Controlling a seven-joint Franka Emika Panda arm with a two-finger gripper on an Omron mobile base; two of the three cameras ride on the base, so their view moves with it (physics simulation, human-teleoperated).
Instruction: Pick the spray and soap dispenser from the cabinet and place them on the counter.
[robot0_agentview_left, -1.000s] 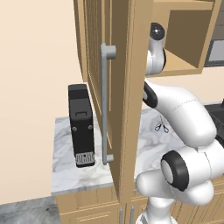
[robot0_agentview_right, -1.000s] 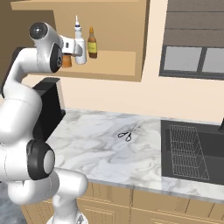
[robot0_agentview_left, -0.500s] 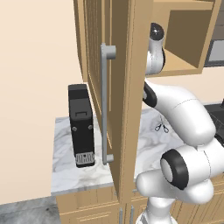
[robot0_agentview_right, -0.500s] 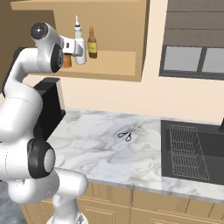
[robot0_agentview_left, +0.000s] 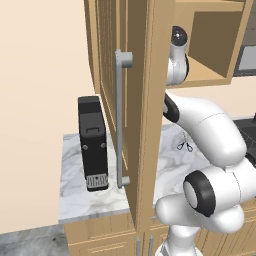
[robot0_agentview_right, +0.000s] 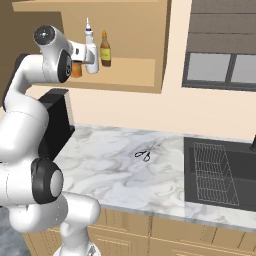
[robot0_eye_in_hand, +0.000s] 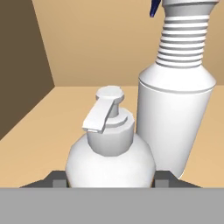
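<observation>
Presently: gripper (robot0_eye_in_hand: 109, 183) inside cabinet (robot0_agentview_right: 135, 75), fingers straddling soap dispenser (robot0_eye_in_hand: 110, 153), apparently closed on it, though the tips are barely visible | spray (robot0_eye_in_hand: 175, 109) just beside dispenser on shelf, crowding the grasp | counter (robot0_agentview_right: 115, 170) below cabinet, awaiting both | scissors (robot0_agentview_right: 143, 155) on counter.

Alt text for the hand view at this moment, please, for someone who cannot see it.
A small rounded bottle with a white pump top sits between the end effector fingertips, on the light wooden cabinet shelf. Beside it, on the view's right, stands a taller white bottle with a ribbed neck; whether the two touch is unclear.
</observation>
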